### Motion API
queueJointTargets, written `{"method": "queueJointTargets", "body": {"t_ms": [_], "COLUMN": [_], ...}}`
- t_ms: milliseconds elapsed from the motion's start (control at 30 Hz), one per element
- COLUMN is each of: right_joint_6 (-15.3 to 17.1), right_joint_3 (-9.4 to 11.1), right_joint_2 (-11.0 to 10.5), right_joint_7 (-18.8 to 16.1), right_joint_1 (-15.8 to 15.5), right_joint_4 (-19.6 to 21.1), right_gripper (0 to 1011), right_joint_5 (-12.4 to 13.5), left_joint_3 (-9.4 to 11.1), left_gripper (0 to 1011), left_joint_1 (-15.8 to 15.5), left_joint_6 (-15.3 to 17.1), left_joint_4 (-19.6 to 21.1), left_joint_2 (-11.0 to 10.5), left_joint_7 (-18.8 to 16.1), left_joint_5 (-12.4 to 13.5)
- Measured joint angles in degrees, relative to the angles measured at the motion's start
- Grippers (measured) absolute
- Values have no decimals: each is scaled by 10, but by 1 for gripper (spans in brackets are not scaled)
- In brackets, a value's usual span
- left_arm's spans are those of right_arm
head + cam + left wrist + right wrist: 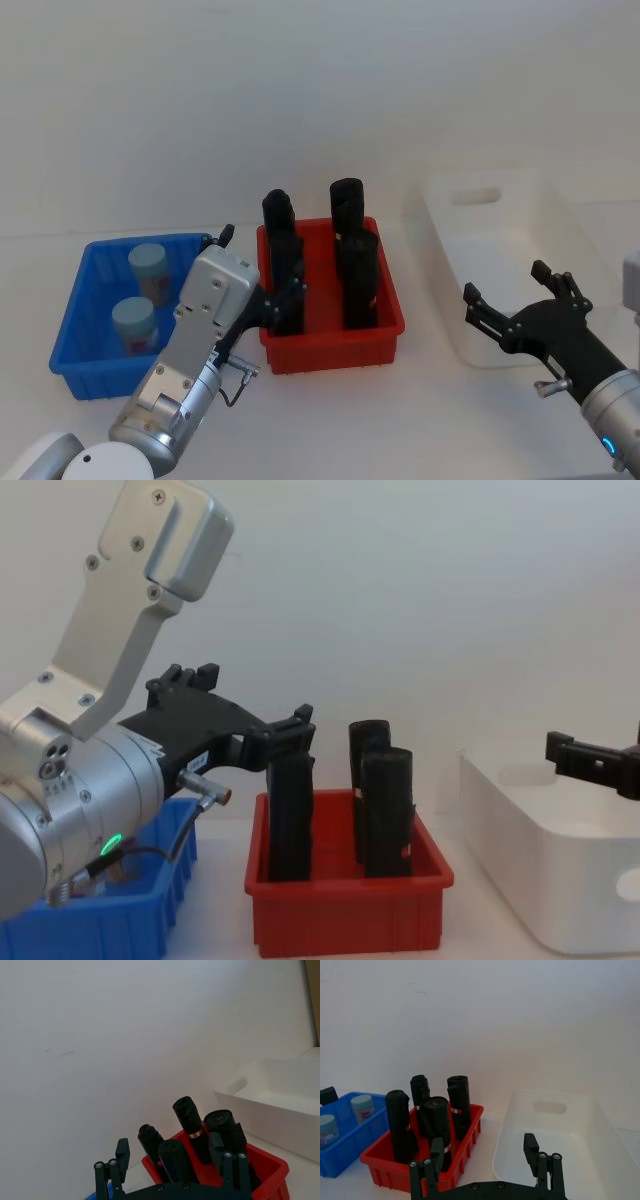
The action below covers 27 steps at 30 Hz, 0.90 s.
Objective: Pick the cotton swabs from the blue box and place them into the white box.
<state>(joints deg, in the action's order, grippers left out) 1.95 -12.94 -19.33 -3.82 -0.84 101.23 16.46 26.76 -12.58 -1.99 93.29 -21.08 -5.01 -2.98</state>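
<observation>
Two jars of cotton swabs [148,264], lidded in light blue, are seen upright in the blue box [90,380] at the left of the tabletop [420,420]. The left hand [262,262], fingers spread and empty, is held raised between that box and the red bin [330,350] of black rolls [358,270], seemingly readied for a pick. The right hand [515,288], likewise spread and empty, is held over the near end of the white box [437,235].
</observation>
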Motion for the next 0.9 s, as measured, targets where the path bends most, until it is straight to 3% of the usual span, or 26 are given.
{"method": "queueJointTargets", "body": {"t_ms": [900], "right_joint_6": [0], "right_joint_3": [0], "right_joint_2": [0], "right_joint_7": [0], "right_joint_1": [0], "right_joint_4": [0], "right_gripper": [1001], "right_joint_5": [0], "left_joint_3": [0], "left_gripper": [1004], "left_joint_1": [0], "left_joint_6": [0], "left_joint_4": [0], "left_joint_2": [0], "left_joint_7": [0], "left_joint_5": [0]}}
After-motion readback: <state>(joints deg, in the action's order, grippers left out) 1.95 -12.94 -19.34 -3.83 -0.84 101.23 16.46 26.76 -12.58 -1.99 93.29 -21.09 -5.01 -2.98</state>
